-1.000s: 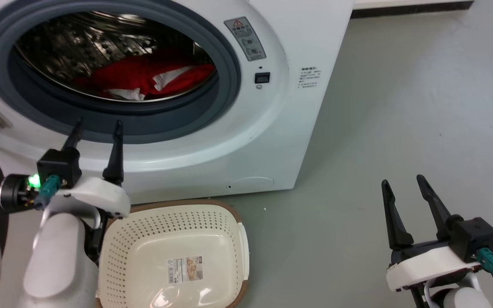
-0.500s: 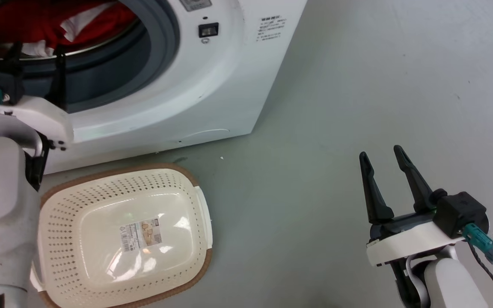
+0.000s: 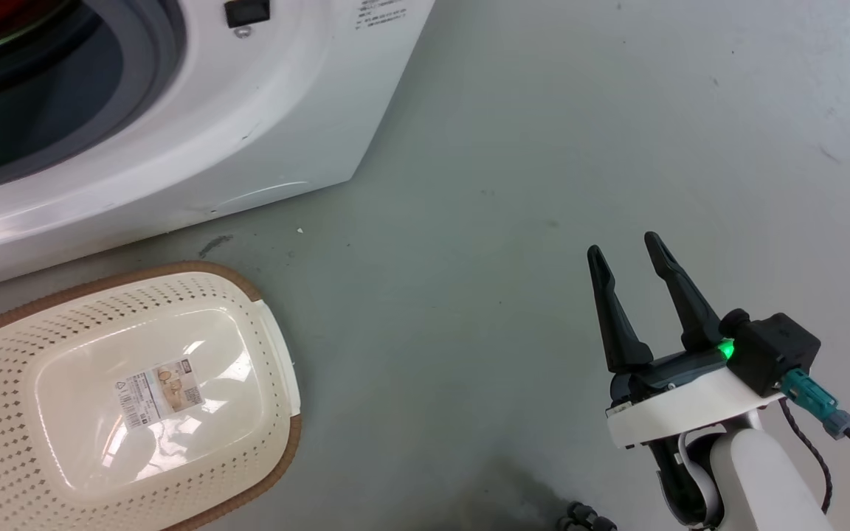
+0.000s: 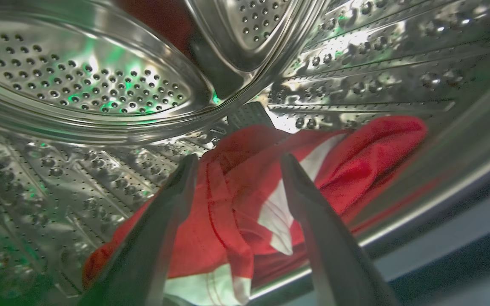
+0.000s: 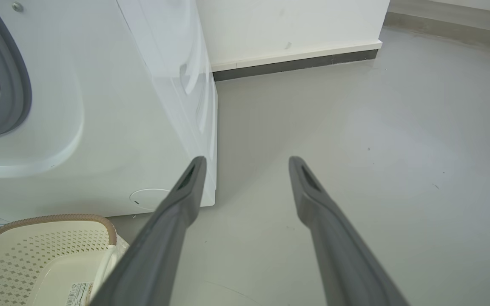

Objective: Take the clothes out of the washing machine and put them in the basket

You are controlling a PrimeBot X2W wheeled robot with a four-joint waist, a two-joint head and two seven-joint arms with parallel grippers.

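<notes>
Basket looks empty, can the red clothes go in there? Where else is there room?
Yes: the basket holds only its label sticker. The floor is bare between the washing machine, basket and right gripper. It is tight in the drum, where the clothes lie ahead of the open left gripper.

Right gripper [image 5: 247,163] fingers spread over bare grey floor [image 5: 377,148], washing machine [image 5: 113,106] to the left, basket [image 5: 45,250] rim at lower left.

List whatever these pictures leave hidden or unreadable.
- Head view: print on the label sticker is too small to read; the basket is cut off at the left edge.
- Left wrist view: the left gripper covers parts of the red garment.
</notes>
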